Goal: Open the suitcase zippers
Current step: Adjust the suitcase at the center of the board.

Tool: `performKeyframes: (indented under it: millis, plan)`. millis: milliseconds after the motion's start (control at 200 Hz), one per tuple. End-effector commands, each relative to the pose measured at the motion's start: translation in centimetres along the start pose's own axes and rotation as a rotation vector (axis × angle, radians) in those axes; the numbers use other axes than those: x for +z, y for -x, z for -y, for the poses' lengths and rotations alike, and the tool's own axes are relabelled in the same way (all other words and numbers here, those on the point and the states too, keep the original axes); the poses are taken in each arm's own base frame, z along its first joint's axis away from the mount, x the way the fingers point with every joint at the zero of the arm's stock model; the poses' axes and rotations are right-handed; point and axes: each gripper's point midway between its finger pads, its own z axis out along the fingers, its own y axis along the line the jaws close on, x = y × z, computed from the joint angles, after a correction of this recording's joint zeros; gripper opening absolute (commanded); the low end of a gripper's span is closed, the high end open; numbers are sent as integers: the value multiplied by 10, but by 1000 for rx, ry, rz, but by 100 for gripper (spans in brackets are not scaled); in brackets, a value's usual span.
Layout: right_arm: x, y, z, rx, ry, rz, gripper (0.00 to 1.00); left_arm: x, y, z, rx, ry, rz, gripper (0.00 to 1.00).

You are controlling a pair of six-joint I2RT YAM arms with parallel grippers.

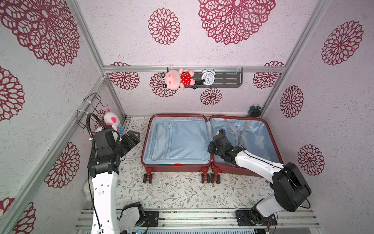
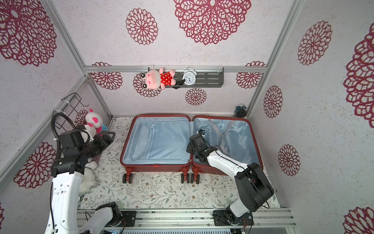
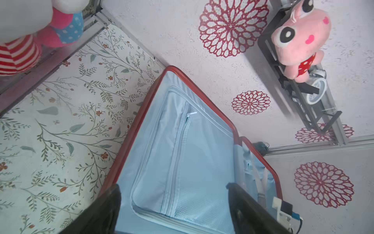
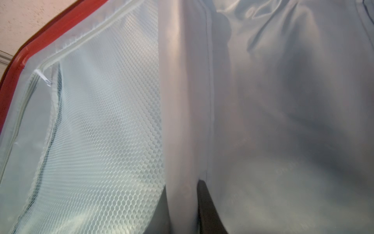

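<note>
The dark red suitcase (image 1: 176,168) (image 2: 153,167) lies spread flat on the floral mat, both halves showing light blue lining. The zippers along its red rim (image 3: 202,91) are too fine to make out. My left gripper (image 1: 137,136) (image 2: 111,134) (image 3: 174,186) hovers open just left of the case, with nothing between its fingers. My right gripper (image 1: 210,147) (image 2: 188,146) (image 4: 183,194) is down at the hinge between the halves. Its jaws are nearly together with a pale fold of lining (image 4: 182,121) between them. The lining pocket's zipper pull (image 4: 43,78) lies apart from it.
A pink plush (image 1: 176,79) and a white alarm clock (image 1: 208,78) sit on the back wall shelf. A wire basket (image 1: 91,109) and a white-pink plush (image 1: 111,119) stand behind the left arm. A dark clock (image 1: 254,111) is in the back right corner.
</note>
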Motion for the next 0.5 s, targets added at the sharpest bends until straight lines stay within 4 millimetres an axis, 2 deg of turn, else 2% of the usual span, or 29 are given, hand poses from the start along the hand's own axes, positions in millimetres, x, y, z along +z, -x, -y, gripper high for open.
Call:
performKeyframes:
  millis: [0,220,400,495]
  plan:
    - [9,-7,-32,50,84,-6,0,-18,-3,9,48,-28,12,87]
    - [23,-40,-65,-13,131,-59,0,-23,-21,4,38,-48,4,89]
    - [33,-60,-104,-72,191,-106,0,-20,-33,0,18,-68,-13,89]
    - [37,-70,-113,-110,181,-120,0,-18,-39,-2,11,-73,-26,90]
